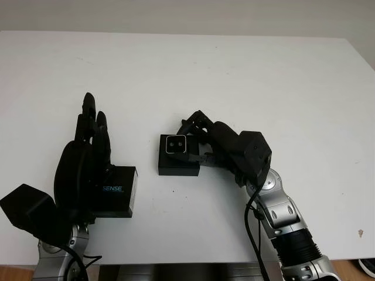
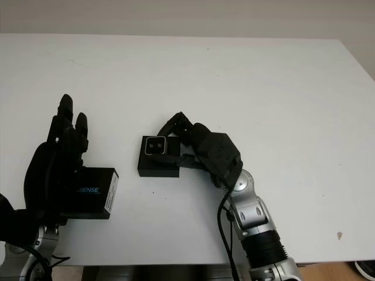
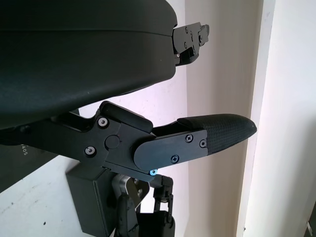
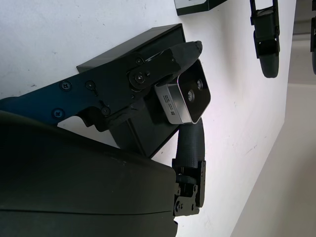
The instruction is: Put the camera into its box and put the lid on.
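One camera (image 4: pixel 190 96) sits at the top of one black box (image 1: pixel 177 164), pinched by the right hand (image 1: pixel 206 140). One lid (image 1: pixel 117 191) lies under the left hand (image 1: pixel 85 164), whose fingers point straight out, holding nothing.

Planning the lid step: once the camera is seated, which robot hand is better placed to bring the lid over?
Left. The left robot hand is over the lid, while the right robot hand grips the camera at the box.
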You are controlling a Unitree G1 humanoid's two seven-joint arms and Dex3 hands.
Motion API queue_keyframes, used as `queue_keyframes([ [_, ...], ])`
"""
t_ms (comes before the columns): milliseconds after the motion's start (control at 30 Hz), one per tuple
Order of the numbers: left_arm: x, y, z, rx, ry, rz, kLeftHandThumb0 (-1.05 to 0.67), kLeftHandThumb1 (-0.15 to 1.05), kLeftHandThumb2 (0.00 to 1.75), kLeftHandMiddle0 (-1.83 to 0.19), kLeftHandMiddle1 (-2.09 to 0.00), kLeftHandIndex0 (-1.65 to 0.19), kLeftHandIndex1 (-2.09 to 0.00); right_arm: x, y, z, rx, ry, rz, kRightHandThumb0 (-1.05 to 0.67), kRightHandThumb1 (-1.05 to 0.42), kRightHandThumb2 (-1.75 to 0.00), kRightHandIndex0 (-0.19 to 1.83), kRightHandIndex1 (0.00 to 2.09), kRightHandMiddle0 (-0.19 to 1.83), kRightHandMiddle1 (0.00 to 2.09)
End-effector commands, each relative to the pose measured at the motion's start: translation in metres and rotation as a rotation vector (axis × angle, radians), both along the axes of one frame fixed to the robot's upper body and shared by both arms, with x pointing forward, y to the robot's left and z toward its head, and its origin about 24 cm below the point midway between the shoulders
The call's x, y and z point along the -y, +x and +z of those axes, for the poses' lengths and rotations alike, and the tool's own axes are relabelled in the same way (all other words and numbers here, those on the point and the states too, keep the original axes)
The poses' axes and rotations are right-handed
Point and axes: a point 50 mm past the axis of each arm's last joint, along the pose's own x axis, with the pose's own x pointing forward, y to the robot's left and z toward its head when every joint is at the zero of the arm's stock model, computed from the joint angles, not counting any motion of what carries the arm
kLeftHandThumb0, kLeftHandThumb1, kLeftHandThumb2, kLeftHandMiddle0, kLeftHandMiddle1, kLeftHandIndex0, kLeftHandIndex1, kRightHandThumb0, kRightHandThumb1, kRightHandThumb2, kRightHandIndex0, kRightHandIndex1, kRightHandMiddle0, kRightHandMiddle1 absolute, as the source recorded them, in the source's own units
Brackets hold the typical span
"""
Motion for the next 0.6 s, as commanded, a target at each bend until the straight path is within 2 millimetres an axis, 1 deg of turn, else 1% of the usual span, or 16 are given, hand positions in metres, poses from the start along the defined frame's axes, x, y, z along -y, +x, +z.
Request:
queue_keyframes([
  [0,-0.0010,-0.0034,0.0043,0.016,0.012,0.003,-0.77,1.05,0.63,0.19,0.00,0.19,0.00,0.0045,-0.0017,-0.0113,-0.046,-0.022,-0.007,-0.49,-1.05,-0.14,0.19,0.05,0.12,2.09],
  [167,-0.0010,-0.0048,0.0049,0.021,0.003,0.009,-0.77,1.05,0.63,0.19,0.00,0.19,0.00,0.0060,-0.0010,-0.0103,-0.044,-0.037,-0.006,-0.50,-1.05,-0.12,0.19,0.05,0.11,2.09],
  [300,-0.0014,-0.0060,0.0057,0.026,0.010,0.014,-0.78,1.05,0.62,0.19,0.00,0.19,0.00,0.0081,-0.0005,-0.0106,-0.030,-0.049,0.001,-0.50,-1.05,-0.10,0.19,0.05,0.08,2.05],
  [400,-0.0021,-0.0068,0.0065,0.033,0.013,0.018,-0.78,1.05,0.62,0.19,0.00,0.19,0.00,0.0102,-0.0011,-0.0089,-0.023,-0.067,0.011,-0.54,-1.05,-0.07,0.15,0.03,-0.06,1.80],
  [433,-0.0023,-0.0070,0.0067,0.035,0.010,0.017,-0.77,1.05,0.62,0.19,0.00,0.19,0.00,0.0107,-0.0014,-0.0079,-0.018,-0.075,0.017,-0.56,-1.05,-0.06,0.12,0.02,-0.10,1.65],
  [533,-0.0031,-0.0074,0.0065,0.037,0.008,0.017,-0.77,1.05,0.61,0.19,0.00,0.19,0.00,0.0118,-0.0026,-0.0055,-0.002,-0.084,0.030,-0.58,-1.04,-0.05,0.06,0.01,-0.15,1.40],
  [567,-0.0032,-0.0075,0.0064,0.037,0.008,0.018,-0.77,1.05,0.61,0.19,0.00,0.19,0.00,0.0121,-0.0030,-0.0047,0.002,-0.084,0.033,-0.58,-1.04,-0.05,0.04,0.01,-0.16,1.36],
])
